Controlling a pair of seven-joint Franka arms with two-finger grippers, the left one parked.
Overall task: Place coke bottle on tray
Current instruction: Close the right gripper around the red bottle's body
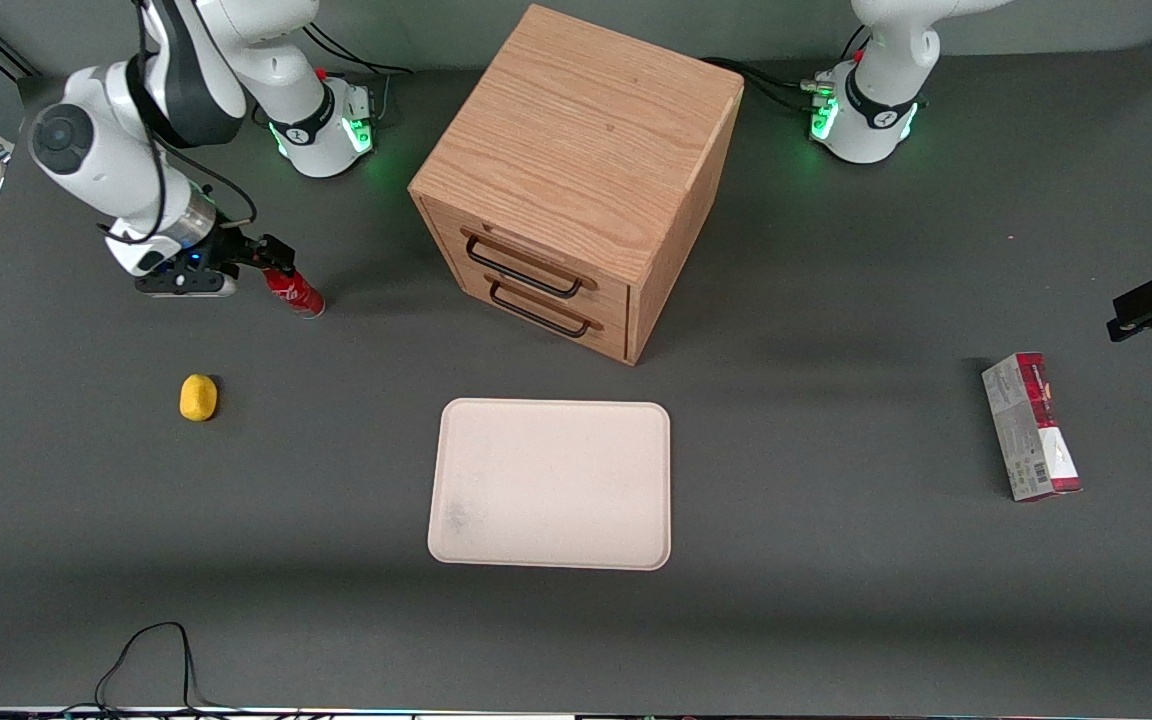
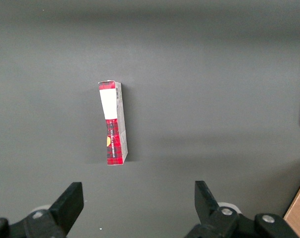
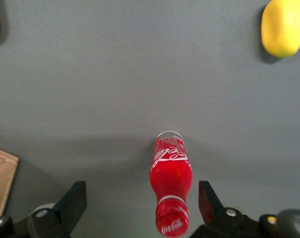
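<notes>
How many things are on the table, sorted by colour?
Red: 2, the coke bottle between the open jaws of the gripper, and the carton
Yellow: 1, the lemon
Cream: 1, the tray
Wooden: 1, the drawer cabinet
Total: 5

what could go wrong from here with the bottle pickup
The pincer is open, its fingers either side of the cap end of the coke bottle, which stands upright. Closing near the narrow neck could let the glossy bottle slip or swing. Nudged, it might tip over. The tray lies nearer the front camera, so a loose hold could drop it short.
</notes>
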